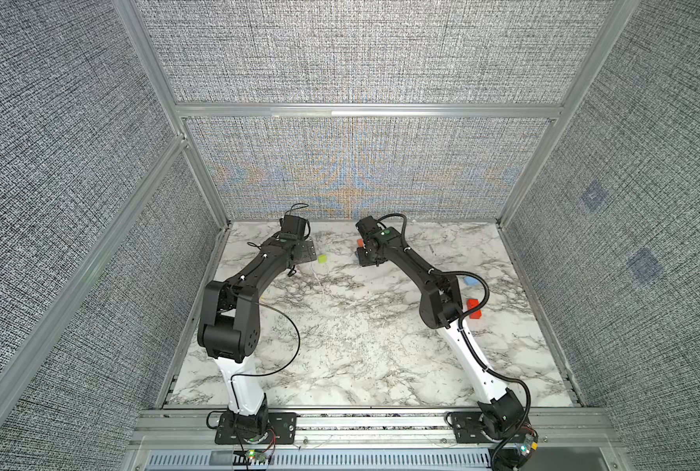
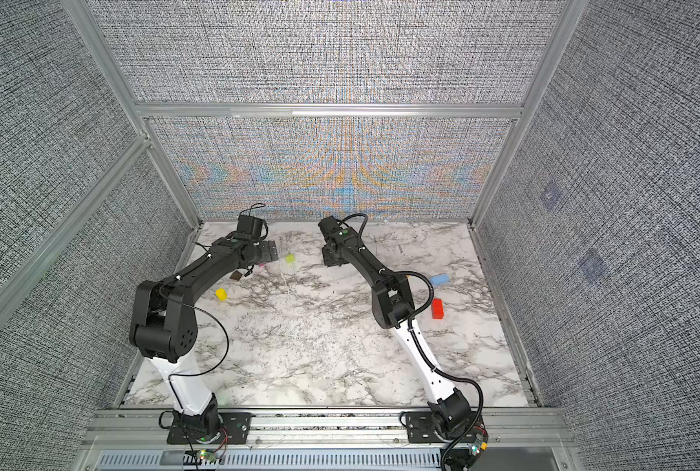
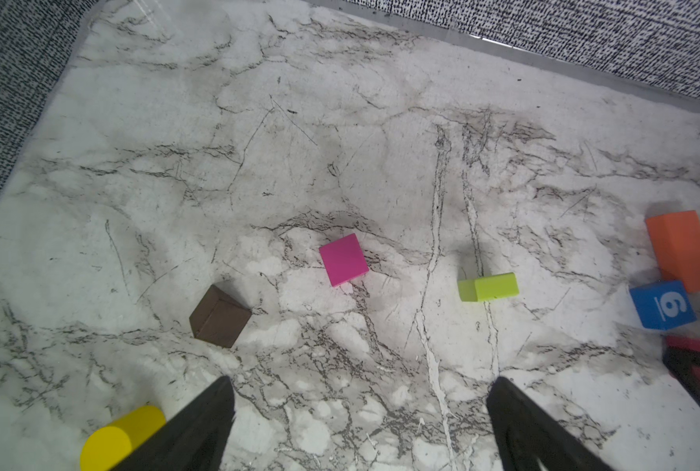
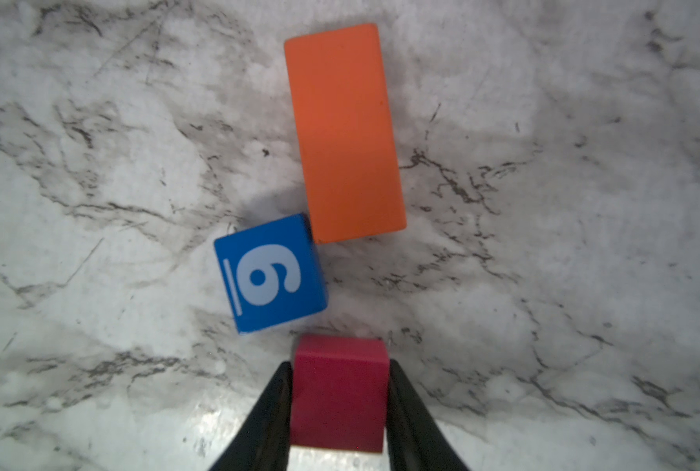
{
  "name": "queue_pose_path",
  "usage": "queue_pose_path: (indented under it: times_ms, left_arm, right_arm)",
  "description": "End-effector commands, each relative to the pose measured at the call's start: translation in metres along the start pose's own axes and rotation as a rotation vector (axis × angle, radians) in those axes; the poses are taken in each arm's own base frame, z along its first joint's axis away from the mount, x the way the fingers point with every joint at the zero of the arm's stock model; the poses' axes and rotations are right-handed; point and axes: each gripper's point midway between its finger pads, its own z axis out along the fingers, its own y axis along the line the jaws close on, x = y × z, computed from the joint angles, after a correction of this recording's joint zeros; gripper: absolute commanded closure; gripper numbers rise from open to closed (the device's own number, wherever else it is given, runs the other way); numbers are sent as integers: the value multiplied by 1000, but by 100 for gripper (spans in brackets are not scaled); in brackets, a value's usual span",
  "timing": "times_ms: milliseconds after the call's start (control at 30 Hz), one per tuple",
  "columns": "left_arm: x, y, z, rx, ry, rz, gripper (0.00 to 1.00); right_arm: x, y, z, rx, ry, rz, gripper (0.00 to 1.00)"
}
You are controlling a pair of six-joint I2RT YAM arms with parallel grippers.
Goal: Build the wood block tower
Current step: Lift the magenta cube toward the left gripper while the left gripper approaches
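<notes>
No tower yet: every block we see sits single on the marble table [image 2: 319, 346], nothing stacked. Right gripper [image 4: 339, 365] pinches a dark red cube [image 4: 340, 403] near the middle of the far edge, just beside the blue 6 cube [image 4: 270, 273], whose corner touches the orange brick [image 4: 344, 130]. Left gripper [image 3: 362, 381] is spread wide and empty toward the far-left corner. Brown cube [image 3: 219, 317], magenta block [image 3: 343, 259], lime block [image 3: 489, 287] and yellow cylinder [image 3: 121, 438] lie loose nearby. Light blue brick [image 2: 440, 279] and red brick [image 2: 437, 308] lie toward the right edge. We judge this the first pick, with all stacking left.
</notes>
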Motion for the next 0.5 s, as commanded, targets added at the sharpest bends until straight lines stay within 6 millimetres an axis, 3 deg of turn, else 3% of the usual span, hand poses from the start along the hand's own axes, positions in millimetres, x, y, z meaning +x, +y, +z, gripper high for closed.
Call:
queue_pose_path:
  times_ms: [0, 233, 333, 467]
  left_arm:
    - [-5, -3, -3, 22, -18, -5, 1]
    - [-4, -8, -17, 80, -35, -13, 1]
    - [-1, -13, -30, 140, -47, -31, 3]
    - [6, -31, -54, 288, -23, -41, 14]
  right_arm:
    - [-3, -1, -8, 7, -9, -11, 66]
    - [-6, 8, -40, -67, -43, -39, 75]
    - [-2, 20, -62, -153, -77, -77, 77]
    - [11, 34, -105, -294, -129, -149, 79]
